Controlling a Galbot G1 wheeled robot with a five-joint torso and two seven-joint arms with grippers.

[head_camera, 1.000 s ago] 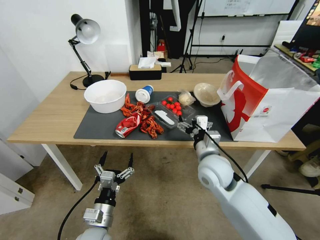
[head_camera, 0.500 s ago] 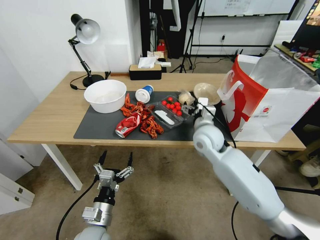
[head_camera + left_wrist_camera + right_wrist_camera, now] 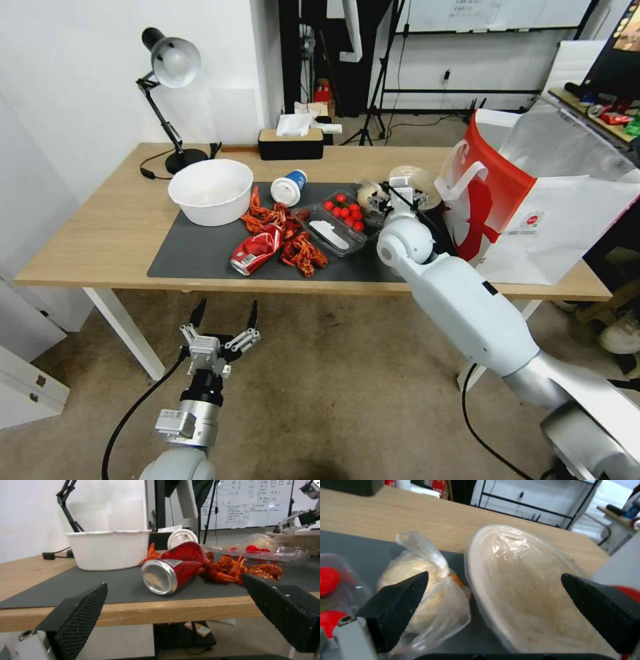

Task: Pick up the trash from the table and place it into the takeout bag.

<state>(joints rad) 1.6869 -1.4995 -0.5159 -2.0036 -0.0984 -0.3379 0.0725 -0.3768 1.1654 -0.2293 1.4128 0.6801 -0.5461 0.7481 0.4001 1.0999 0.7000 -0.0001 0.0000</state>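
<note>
1. Our long light-wood tabletop (image 3: 100,227) with its dark grey mat (image 3: 200,257) carries everything, and the trash is all on it, none yet in the bag.
2. The large white paper takeout bag with red side panels (image 3: 533,200) stands open at the right end of the tabletop, just beside the beige bowl.
3. Our right gripper (image 3: 399,195) has travelled from the mat's near edge a second ago to the far side; it now hovers with its jaws apart, one pad (image 3: 400,605) toward the wrapper, the other (image 3: 603,612) past the bowl. We judge that the first pick is about to begin here, close to the bag.
4. The beige round film-lined bowl (image 3: 533,587) lies between those jaws, not yet gripped.
5. The crumpled clear plastic wrapper (image 3: 426,585) with a pale lump inside touches the bowl's rim.
6. Our left gripper (image 3: 223,327) waits in front of the tabletop's front edge, jaws apart, facing the can.
7. The crushed red soda can (image 3: 173,570) lies on its side on the mat.
8. The blue-and-white paper cup (image 3: 289,188) lies tipped farther back.
</note>
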